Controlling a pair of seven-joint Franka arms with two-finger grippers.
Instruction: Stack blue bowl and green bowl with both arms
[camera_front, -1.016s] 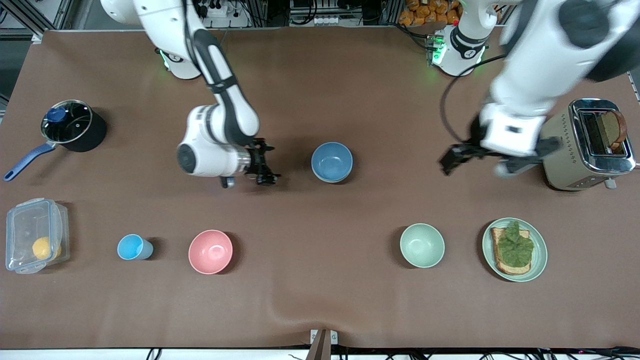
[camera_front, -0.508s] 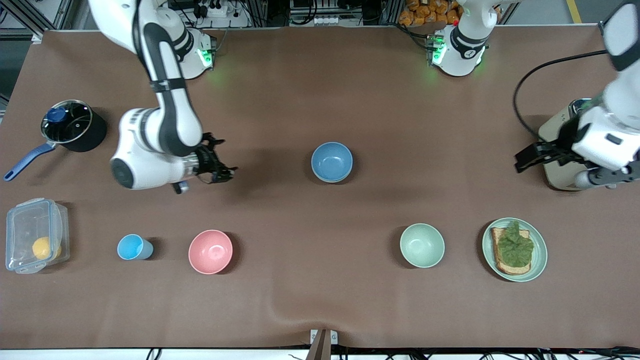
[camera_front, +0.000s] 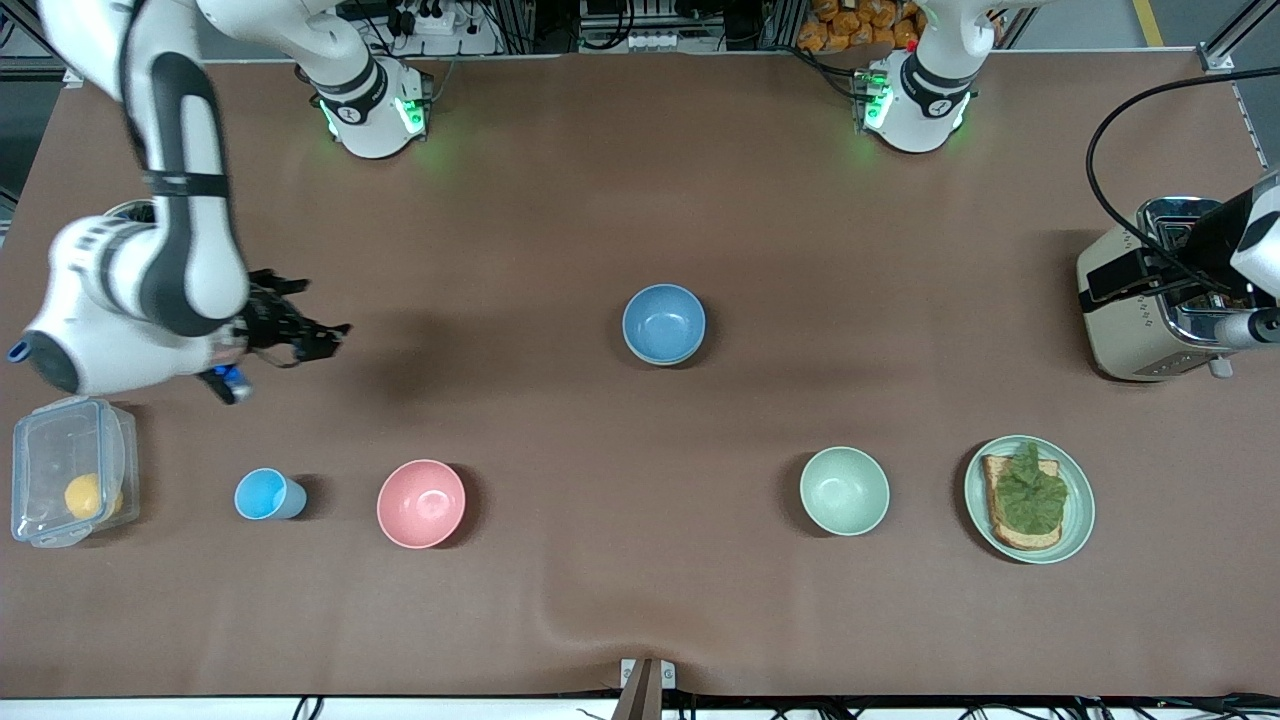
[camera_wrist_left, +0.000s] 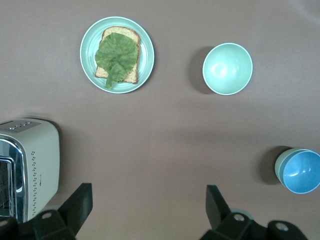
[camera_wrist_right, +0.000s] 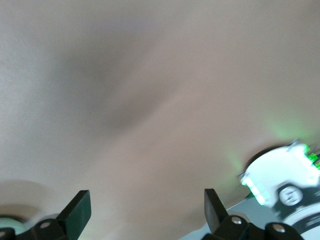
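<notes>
We see the blue bowl (camera_front: 664, 322) in the middle of the desk, well clear of every edge. It sits nested inside the green bowl (camera_wrist_left: 278, 166), of which only a thin rim shows in the left wrist view. We judge the stacking step done: nothing is held, and both arms are out at the desk's ends.

The right gripper (camera_front: 300, 335) hangs over bare cloth near the edge at the right arm's end, its fingers spread wide and empty. The left gripper (camera_wrist_left: 148, 192) hangs beside the toaster (camera_front: 1130, 330) by the edge at the left arm's end, also wide and empty.

The next move, we think, calls only for parking the arms clear of the stack.

A second, mint bowl (camera_front: 844, 490) stands alone toward the camera-side edge and should not be confused with the nested one. From the front, the green bowl is almost entirely hidden under the blue one. The right wrist view is blurred, and the left arm is cut off by the frame edge.
</notes>
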